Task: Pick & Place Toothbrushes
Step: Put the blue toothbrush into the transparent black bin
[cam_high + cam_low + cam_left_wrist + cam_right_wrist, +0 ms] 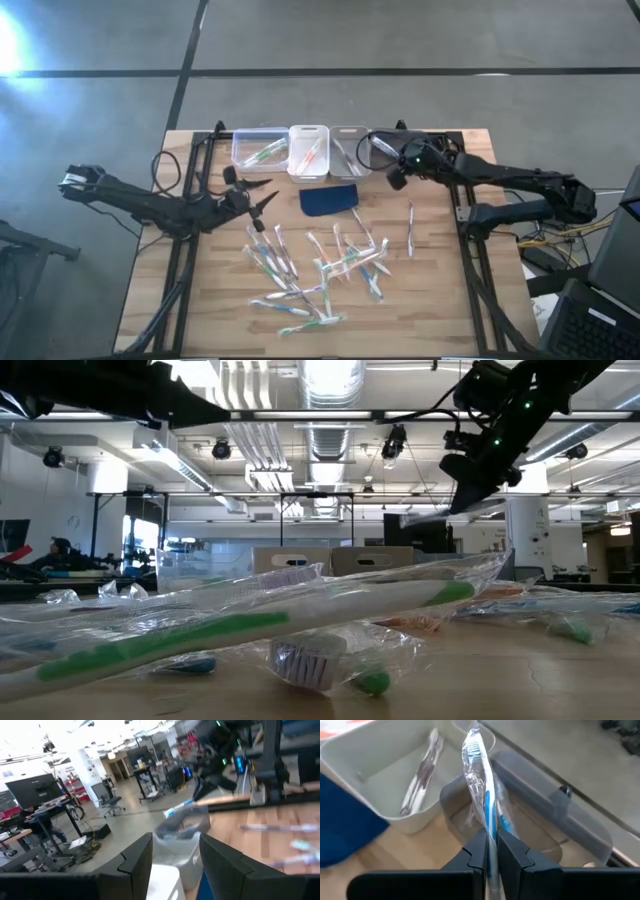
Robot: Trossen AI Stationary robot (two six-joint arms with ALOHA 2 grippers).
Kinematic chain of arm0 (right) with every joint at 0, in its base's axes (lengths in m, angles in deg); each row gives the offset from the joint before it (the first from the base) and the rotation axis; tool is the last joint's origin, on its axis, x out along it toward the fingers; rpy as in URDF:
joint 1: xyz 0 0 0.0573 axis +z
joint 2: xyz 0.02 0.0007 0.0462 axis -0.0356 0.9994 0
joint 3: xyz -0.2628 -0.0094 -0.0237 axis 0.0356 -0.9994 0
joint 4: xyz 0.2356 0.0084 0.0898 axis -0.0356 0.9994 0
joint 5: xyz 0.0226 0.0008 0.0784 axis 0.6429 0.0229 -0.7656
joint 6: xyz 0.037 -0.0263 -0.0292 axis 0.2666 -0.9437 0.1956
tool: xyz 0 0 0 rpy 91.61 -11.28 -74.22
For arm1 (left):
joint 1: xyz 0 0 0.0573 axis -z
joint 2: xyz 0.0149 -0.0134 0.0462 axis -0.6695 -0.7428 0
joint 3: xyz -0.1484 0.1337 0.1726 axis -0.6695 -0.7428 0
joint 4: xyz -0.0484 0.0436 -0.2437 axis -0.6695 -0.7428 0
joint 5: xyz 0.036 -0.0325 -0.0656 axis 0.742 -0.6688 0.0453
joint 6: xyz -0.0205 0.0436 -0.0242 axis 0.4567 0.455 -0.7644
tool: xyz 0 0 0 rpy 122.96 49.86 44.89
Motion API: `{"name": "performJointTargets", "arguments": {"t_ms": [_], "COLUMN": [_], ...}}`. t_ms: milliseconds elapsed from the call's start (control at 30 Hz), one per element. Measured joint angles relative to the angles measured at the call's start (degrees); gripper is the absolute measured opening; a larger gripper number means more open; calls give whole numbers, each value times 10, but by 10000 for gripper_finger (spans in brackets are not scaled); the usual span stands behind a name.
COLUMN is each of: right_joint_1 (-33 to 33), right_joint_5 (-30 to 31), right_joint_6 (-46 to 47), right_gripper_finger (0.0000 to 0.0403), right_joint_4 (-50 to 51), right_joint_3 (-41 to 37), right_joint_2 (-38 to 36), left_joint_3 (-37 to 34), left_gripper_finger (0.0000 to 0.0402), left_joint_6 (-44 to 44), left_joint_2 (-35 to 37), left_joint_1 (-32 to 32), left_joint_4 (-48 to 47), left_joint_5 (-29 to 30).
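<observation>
Left arm: comes in from the table's nine o'clock edge and reaches toward the middle.
Left gripper (262,196): hovers just at seven o'clock of the clear bin; its fingers (135,862) are spread apart with nothing between them.
Clear bin (259,148): leftmost of four bins in a row at the table's twelve o'clock edge; it holds a green-accented toothbrush (262,153).
White bin (309,150): second from the left, touching its neighbours; orange-red-accented brushes lie inside.
Grey bin (347,147): third from the left, with a darker grey bin to its right; in the right wrist view a wrapped greyish brush (421,771) lies in the light tray next to a grey tray.
Dark blue pad (329,199): lies flat just at six o'clock of the white and grey bins.
Loose toothbrushes (315,275): a scattered heap of wrapped brushes over the table's centre and six o'clock half, many crossing each other; one lies alone (410,228) at three o'clock of the heap.
Right arm: enters from the three o'clock side.
Right gripper (396,178): sits just at four o'clock of the grey bin, fingers clenched.
Held toothbrush (481,795): a blue-accented brush in clear wrap, pinched between the right gripper's fingers and standing up above the grey tray.
</observation>
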Motion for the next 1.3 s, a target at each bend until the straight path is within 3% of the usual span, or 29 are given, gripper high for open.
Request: {"name": "performJointTargets", "arguments": {"t_ms": [233,633,1300], "right_joint_1": [-42,-140,-175], "right_joint_5": [-6,-79,-134], "right_joint_6": [-44,-91,-156], "right_gripper_finger": [22,22,22], "right_joint_4": [9,4,-38], "right_joint_3": [0,0,-5], "right_joint_2": [-3,-2,81], "left_joint_3": [0,0,0], "left_gripper_finger": [167,167,167], "left_joint_6": [-8,-20,-21], "left_joint_2": [0,0,0], "left_joint_1": [0,0,0], "left_joint_4": [-8,-2,-2], "left_joint_5": [1,2,2]}}
